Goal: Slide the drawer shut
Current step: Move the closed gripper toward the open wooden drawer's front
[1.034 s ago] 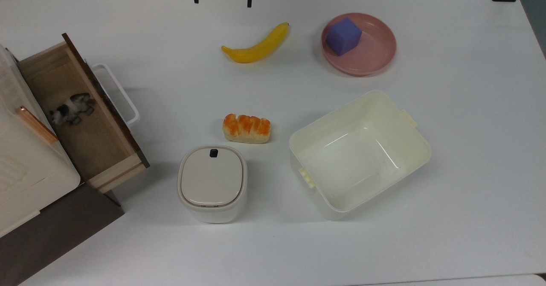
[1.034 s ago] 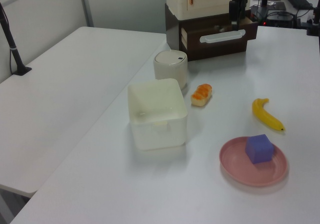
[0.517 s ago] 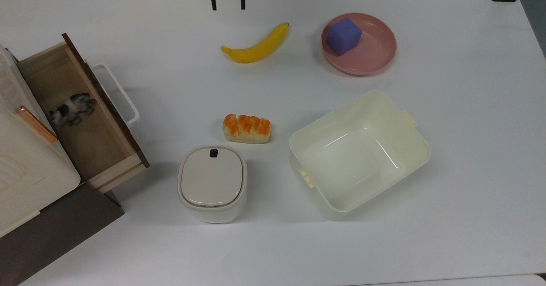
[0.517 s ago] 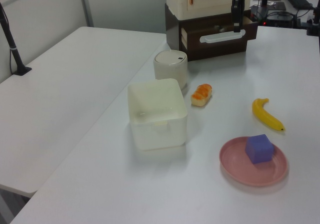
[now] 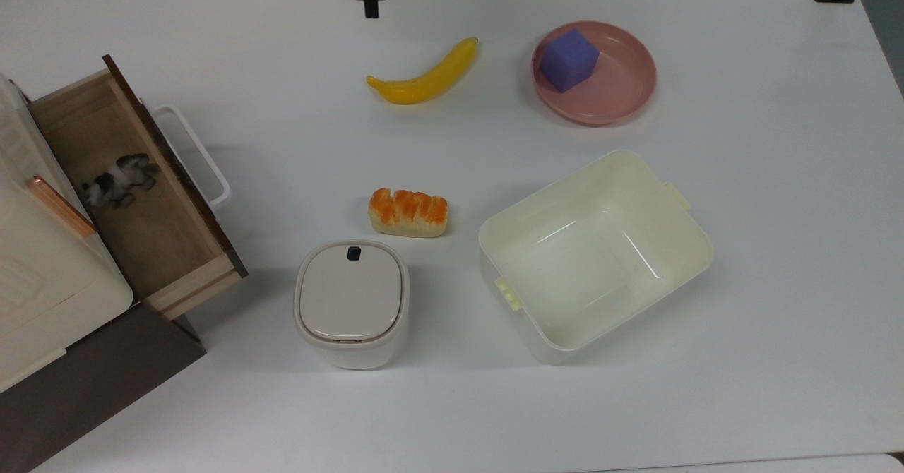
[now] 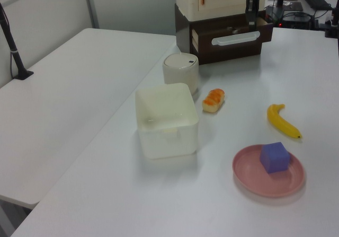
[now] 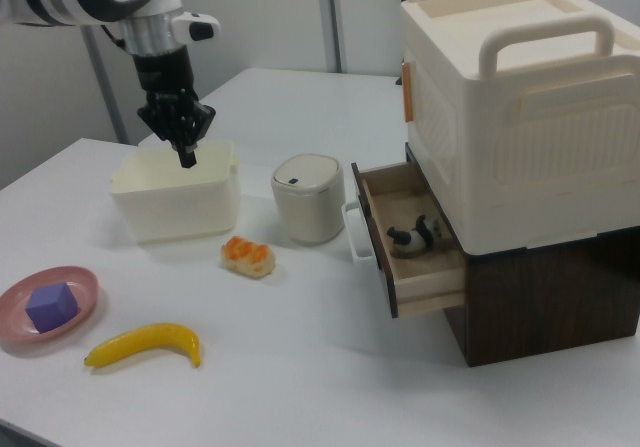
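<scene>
The drawer [image 5: 152, 247] stands pulled out of the dark brown cabinet [image 7: 560, 287] at the top view's left. It is a light wooden box with a dark front panel and a white loop handle [image 5: 201, 159]. A small black-and-white toy animal [image 5: 116, 180] lies inside it. My gripper [image 5: 370, 8] hangs shut and holding nothing at the top view's upper edge, far from the drawer, just above the banana. In the right view the gripper [image 7: 187, 159] is high over the table's near side, and the drawer [image 7: 410, 242] is open toward the lidded container.
A yellow banana [image 5: 424, 74], a pink plate [image 5: 614, 95] holding a purple cube [image 5: 568, 60], an orange bread roll [image 5: 408, 212], a small lidded white container [image 5: 351, 302] and a large cream bin [image 5: 593, 254] sit on the white table. A cream case [image 7: 520, 97] sits on the cabinet.
The gripper's fingers have come together from wide apart to shut. The drawer and the objects on the table have not moved.
</scene>
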You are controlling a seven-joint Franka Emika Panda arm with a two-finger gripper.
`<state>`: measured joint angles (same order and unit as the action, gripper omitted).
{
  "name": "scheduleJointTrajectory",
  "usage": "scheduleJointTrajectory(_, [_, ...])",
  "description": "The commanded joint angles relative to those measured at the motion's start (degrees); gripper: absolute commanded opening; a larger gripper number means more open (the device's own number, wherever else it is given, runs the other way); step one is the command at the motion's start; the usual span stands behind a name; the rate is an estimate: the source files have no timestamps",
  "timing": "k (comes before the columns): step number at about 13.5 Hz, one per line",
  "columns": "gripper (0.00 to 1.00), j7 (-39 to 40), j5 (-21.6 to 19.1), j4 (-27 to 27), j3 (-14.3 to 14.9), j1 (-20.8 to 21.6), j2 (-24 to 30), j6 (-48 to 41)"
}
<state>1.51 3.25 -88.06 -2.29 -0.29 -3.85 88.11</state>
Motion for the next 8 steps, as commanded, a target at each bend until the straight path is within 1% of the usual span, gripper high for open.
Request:
scheduleJointTrajectory(1, [0.00,-10.95,-1.75,-1.76,0.62,-1.99,-0.80,1.10])
scheduleJointTrajectory(3, [0.00,-17.38,-1.75,-2.02,0.62,-4.18,-1.69,1.80])
scheduleJointTrajectory(5, [0.00,-24.06,-1.93,-4.21,0.62,-5.59,-2.30,4.34])
scheduleJointTrajectory(7, [0.00,-31.79,-1.84,-7.37,0.62,-7.96,-2.57,10.03])
scheduleJointTrajectory(8, [0.00,-34.35,-1.84,-9.39,0.62,-8.66,-2.66,13.81])
